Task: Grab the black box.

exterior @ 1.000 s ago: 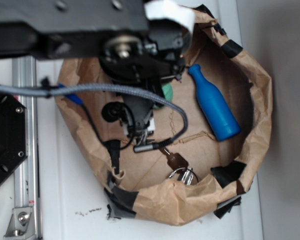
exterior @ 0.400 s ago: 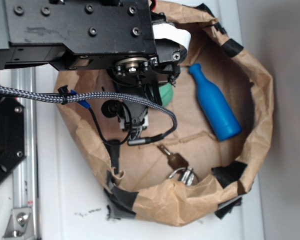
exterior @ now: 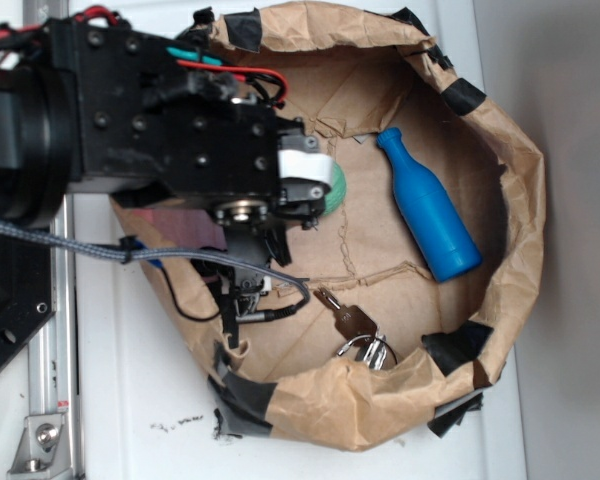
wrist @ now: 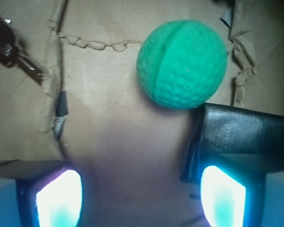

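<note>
In the wrist view the black box (wrist: 248, 135) lies on the brown paper at the right, just below the green ball (wrist: 182, 64). Its top looks dark and finely textured, and its right end runs out of frame. My gripper (wrist: 139, 191) is open over bare paper. The left fingertip (wrist: 59, 198) and the right fingertip (wrist: 222, 196) glow white-cyan. The right fingertip covers the box's near edge, so the box sits off to the right of the gap. In the exterior view the arm (exterior: 180, 140) hides the box, and only a sliver of the green ball (exterior: 336, 186) shows.
Everything lies inside a crumpled brown paper bag (exterior: 520, 230) patched with black tape (exterior: 456, 345). A blue bottle (exterior: 427, 208) lies at the right and a bunch of keys (exterior: 352, 330) near the front rim. The keys (wrist: 12, 47) also show at the wrist view's top left. A black hexagonal plate (exterior: 10, 330) sits left of the bag.
The arm has swung from the top of the picture to the left, baring the bag's far rim. The bottle and the keys have not moved.
</note>
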Controlling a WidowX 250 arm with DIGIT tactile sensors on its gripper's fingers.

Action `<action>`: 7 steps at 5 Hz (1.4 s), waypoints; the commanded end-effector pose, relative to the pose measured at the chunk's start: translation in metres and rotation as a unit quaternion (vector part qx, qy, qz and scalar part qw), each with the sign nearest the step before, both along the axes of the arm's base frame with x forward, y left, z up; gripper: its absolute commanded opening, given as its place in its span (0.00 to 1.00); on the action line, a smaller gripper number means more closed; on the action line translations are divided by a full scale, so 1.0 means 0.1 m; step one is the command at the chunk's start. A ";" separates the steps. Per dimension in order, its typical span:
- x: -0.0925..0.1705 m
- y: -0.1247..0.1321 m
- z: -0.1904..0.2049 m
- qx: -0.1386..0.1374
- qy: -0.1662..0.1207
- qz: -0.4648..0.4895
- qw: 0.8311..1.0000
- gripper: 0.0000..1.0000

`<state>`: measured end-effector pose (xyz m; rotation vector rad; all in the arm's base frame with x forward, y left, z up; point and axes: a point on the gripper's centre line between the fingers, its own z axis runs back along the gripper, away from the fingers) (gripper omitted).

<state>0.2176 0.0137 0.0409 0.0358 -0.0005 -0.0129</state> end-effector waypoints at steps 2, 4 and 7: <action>-0.08 0.52 0.12 0.020 -0.012 0.042 0.999 1.00; 0.07 0.32 -0.24 0.046 0.011 -0.002 0.999 1.00; 0.09 -0.40 -0.01 -0.056 -0.017 -0.073 0.996 1.00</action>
